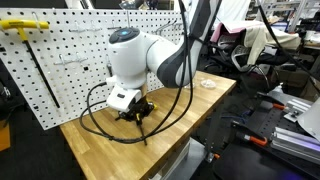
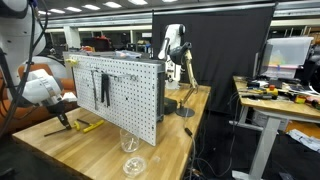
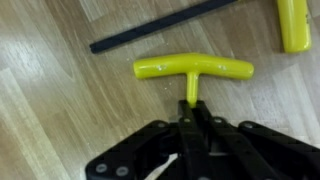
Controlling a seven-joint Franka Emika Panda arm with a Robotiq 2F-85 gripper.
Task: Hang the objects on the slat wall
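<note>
Down on the table (image 1: 185, 105), just in front of the board (image 1: 60, 85), my pincer (image 3: 192, 108) is clamped shut on the black shaft of a yellow T-tool (image 3: 193, 68), right below its crossbar. The T-tool lies flat on the wood with its crossbar pointing away from me, and as far as I can see it is not lifted yet. Beyond it lie a black shaft (image 3: 160, 30) and another yellow handle (image 3: 292, 25); I cannot tell whether they are one piece.

In an exterior view a hung tool (image 1: 22, 27) sits near the board's top corner, so I judge the task partly done and this step to be the grasp of the next piece.

The next move, as I see it, calls for a straight lift off the table and a swing to the board's face. My wrist then has to turn so the crossbar lies level over a free hook, shaft down. A thin shaft may swivel in my jaws, so I would go slowly and stay clear of the hung tool.
</note>
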